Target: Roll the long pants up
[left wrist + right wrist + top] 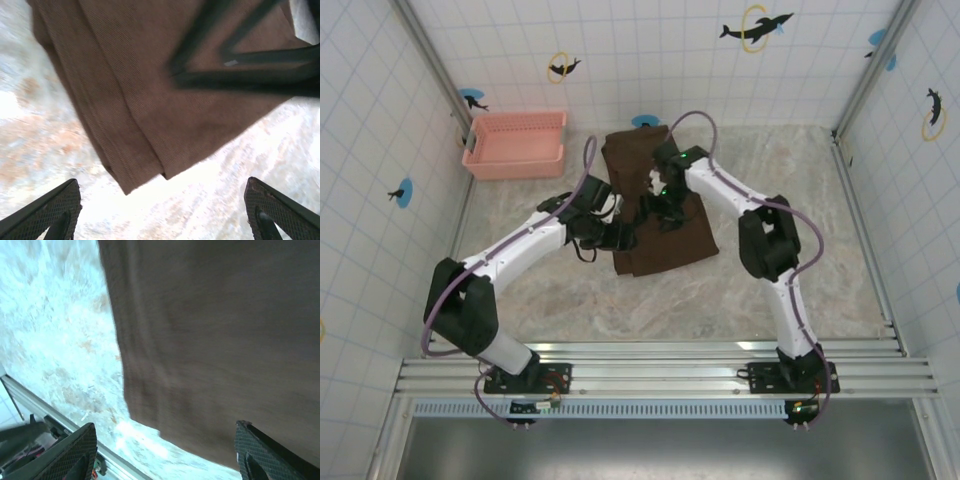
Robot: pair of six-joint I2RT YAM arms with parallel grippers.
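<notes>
Aluminium rails (650,365) run across the near edge of the table (720,300), and both arm bases are bolted onto them. The surface beyond is pale marbled stone, mottled grey, cream and rust, bare apart from the cloth and a basket.

From its base the left arm (510,255) bends out to the left and then reaches in toward the middle. The right arm (770,240) rises and leans in from the other side. They meet over the long pants (670,250), a dark brown heap of folded cloth at the table's centre, with one narrower strip running toward the far wall.

In the left wrist view the left jaws stand spread wide, black ribbed pads (50,210) at either lower corner. Bare table lies between them, with a folded hem corner of the pants (150,75) just ahead. Dark blurred bars (240,70) cross above the cloth.

The right jaws are spread too, pads (75,452) well apart, hanging over the edge of the brown cloth (225,340) with nothing pinched.

Farther back, a pink slatted basket (515,145) sits in the far left corner, apart from the pants. White tiled walls (650,60) close in three sides, dotted with dolphin stickers (755,28) and blue spots, with metal posts at the far corners.
</notes>
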